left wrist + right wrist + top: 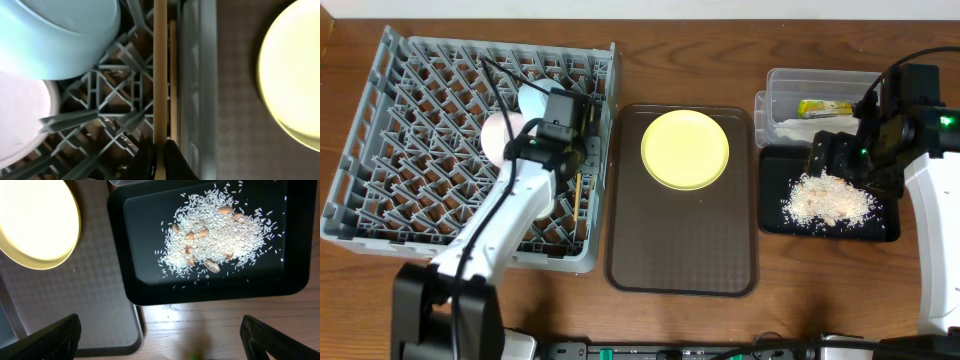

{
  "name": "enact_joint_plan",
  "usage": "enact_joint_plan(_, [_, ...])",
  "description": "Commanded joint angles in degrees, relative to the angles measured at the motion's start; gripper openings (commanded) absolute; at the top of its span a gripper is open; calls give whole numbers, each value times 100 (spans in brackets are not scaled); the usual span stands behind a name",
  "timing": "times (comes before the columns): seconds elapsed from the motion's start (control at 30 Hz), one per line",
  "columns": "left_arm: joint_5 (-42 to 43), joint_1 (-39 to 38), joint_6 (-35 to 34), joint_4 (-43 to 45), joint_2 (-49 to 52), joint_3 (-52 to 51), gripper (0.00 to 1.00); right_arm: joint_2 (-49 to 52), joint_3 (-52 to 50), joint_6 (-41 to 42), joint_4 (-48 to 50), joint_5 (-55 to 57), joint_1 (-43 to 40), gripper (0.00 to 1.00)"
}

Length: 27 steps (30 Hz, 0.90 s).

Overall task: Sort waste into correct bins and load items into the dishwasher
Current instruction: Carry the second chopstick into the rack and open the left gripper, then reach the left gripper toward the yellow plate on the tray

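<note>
One chopstick (160,75) lay along the dish rack (196,75) wall beside the brown tray (680,240), the other pinched in the closed left gripper (160,152). The light blue bowl (55,35) and white bowl (20,120) sat racked. The rice scraps (828,198) filled the black tray (140,255); the wrapper (825,108) and napkin (795,128) lay in the clear tub (785,78). The right gripper (160,337) hung wide open and empty. Only the yellow plate (685,148) seemed left to load.
</note>
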Motion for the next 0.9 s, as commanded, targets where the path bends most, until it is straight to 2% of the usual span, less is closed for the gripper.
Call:
enact_joint_plan(0.0, [-72,37,111,61,74,94,12,-15,-2,-81,-2,33,-20,99])
enact_joint_plan(0.1, [-72,37,111,96,72,94,17,-15,-2,-81,-2,33,-20,99])
enact_joint_plan(0.23, [-70,35,114,142,50,98,30,-15,-2,-81,-2,33,-20,99])
enact_joint_plan(0.47, [-31,13,114,120,-286,247,36,-15,-2,-83,2,33,-20,99])
enact_joint_plan(0.63, [144,-129,87,232,-702,302,54,-15,-2,-81,22,33,-20,99])
enact_joint_plan(0.7, [170,-262,46,278,-820,302,55,-15,-2,-81,28,33,-20,99])
enact_joint_plan(0.8, [826,-466,50,155,-870,400,54,-15,-2,-81,33,33,-20,99])
enact_joint_plan(0.87, [909,-581,11,-170,-831,647,50,-15,-2,-81,42,33,-20,99])
